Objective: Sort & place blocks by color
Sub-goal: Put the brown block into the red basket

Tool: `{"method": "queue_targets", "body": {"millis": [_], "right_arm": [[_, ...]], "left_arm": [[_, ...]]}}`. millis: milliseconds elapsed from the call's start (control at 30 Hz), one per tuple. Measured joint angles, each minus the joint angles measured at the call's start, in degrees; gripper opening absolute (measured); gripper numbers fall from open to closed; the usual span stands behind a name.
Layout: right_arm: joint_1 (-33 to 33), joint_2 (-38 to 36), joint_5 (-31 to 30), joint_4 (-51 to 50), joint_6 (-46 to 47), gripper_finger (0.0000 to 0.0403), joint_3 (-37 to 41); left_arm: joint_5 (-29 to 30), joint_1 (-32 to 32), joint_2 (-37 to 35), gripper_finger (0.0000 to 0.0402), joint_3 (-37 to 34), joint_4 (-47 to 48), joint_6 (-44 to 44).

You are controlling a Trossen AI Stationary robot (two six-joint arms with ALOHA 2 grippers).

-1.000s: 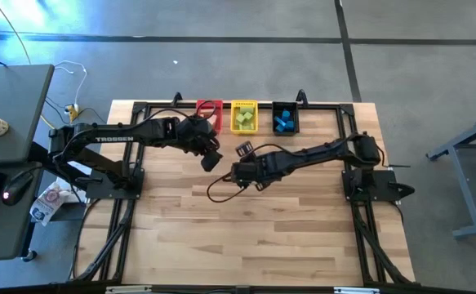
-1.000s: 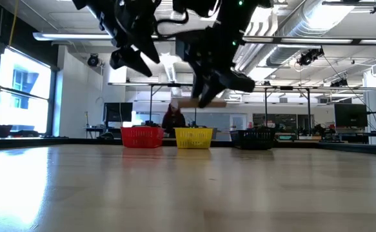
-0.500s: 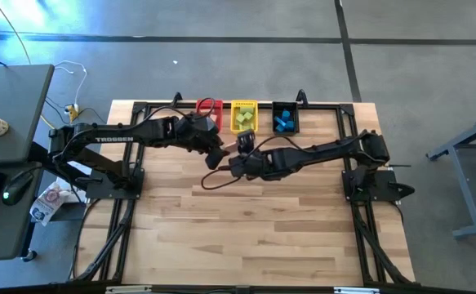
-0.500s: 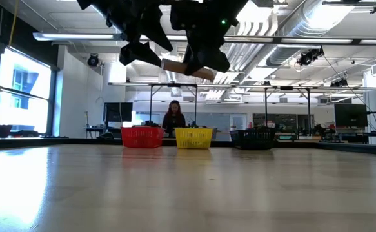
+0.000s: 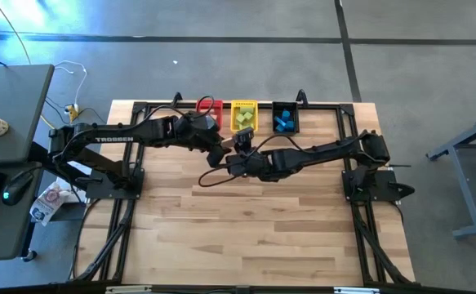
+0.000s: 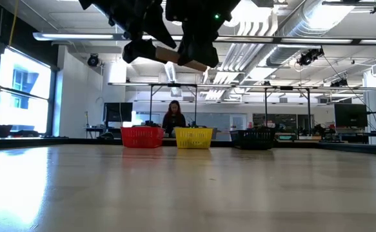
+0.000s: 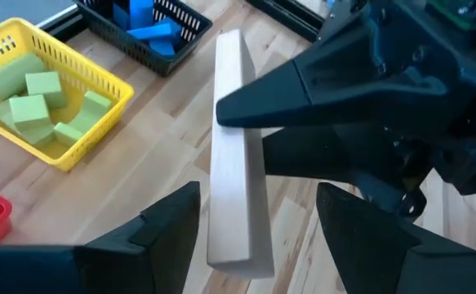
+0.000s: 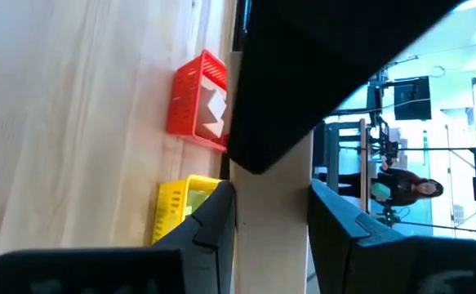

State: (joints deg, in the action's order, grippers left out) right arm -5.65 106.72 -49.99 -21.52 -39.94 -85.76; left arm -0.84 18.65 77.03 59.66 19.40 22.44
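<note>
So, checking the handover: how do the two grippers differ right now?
The right gripper is shut on the pale wood bar, holding it in the air; the left gripper is open, its fingers either side of the bar's free end without clamping it. Both hang high above the table, near the bins.

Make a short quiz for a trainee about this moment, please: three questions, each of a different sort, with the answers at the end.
1. True or false: the right tool is shut on the wooden bar and holds it above the table.
2. Which bin holds the green blocks? A the red bin; B the yellow bin; C the black bin.
3. Fill in the missing word: the left tool is ___, with one finger on each side of the wooden bar.

Key: 1 true; 2 B; 3 open.
</note>
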Motion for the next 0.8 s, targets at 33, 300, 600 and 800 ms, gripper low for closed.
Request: {"method": "queue_targets", "body": {"millis": [33, 300, 600, 800], "right_arm": [[0.0, 0.0, -0.23, 0.13, -0.01, 0.009, 0.0], [-0.01, 0.0, -0.75, 0.05, -0.14, 0.009, 0.0], [-0.04, 0.0, -1.49, -0.08, -0.58, 0.0085, 0.0], [0.0, -0.01, -1.34, 0.09, -0.97, 0.0089, -0.04]], "left_arm": [[0.0, 0.0, 0.0, 0.0226, 0.0, 0.04, -0.03], [-0.22, 0.04, 0.0, 0.0137, 0.0, 0.59, -1.88], [1.33, 0.13, 0.0, 0.0033, 0.0, 0.95, -5.31], [8.92, -0.09, 0.07, 0.0028, -0.04, 3.24, -9.56]]}}
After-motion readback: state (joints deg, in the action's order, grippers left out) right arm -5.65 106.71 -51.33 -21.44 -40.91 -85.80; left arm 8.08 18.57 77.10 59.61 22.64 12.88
